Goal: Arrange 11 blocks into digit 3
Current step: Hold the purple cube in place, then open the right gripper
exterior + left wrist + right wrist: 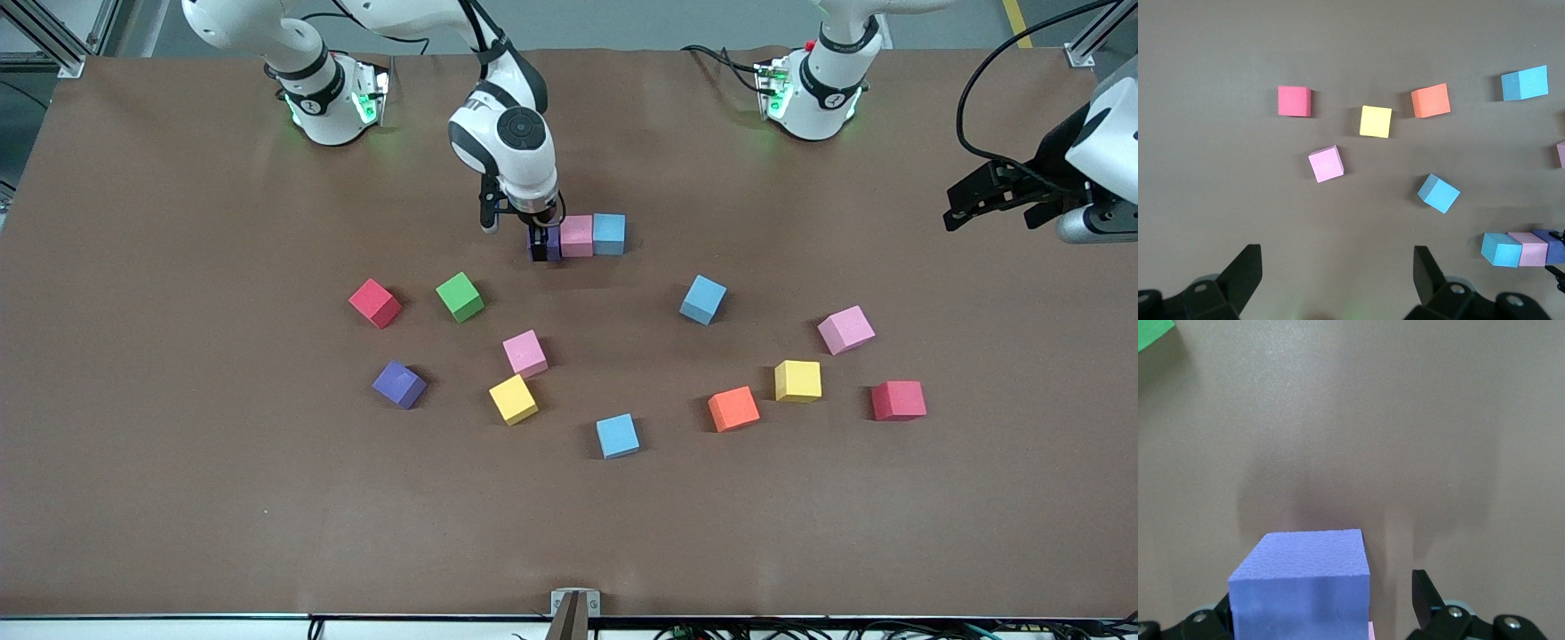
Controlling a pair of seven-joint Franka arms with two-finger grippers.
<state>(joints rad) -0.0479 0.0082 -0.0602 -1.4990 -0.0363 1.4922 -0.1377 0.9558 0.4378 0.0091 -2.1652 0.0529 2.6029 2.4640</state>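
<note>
Figure: placement of the third cube in the top bar of the digit 3.

We see the right hand point(543, 247) low over the surface point(178, 498), straddling a purple block point(545, 245) that sits at the end of a short row with a pink block point(576, 236) and a light blue block point(609, 233); the three touch side by side. In the right wrist view the purple block point(1301, 583) stands between the fingers with a clear gap on at least one side, so we judge the hand has let go and is spread wide, gripping nothing. The row lies close to the robots' bases, which leaves the surface nearer the front camera free for the two lower bars.

The left hand point(1338, 283) waits in the air over the left arm's end of the surface, fingers wide apart and empty.

The remaining blocks lie scattered, mostly well apart from one another, which gives each hand room to grasp most of them: a green block point(460, 296), a second purple block point(399, 384), a pink point(524, 353) and a yellow point(513, 399) nearly touching, two light blue point(703, 299) point(617, 436), an orange point(733, 409), another yellow point(797, 380) and another pink point(845, 329). Two red cubes point(375, 303) point(898, 400) lie at the edges of the scatter.
</note>
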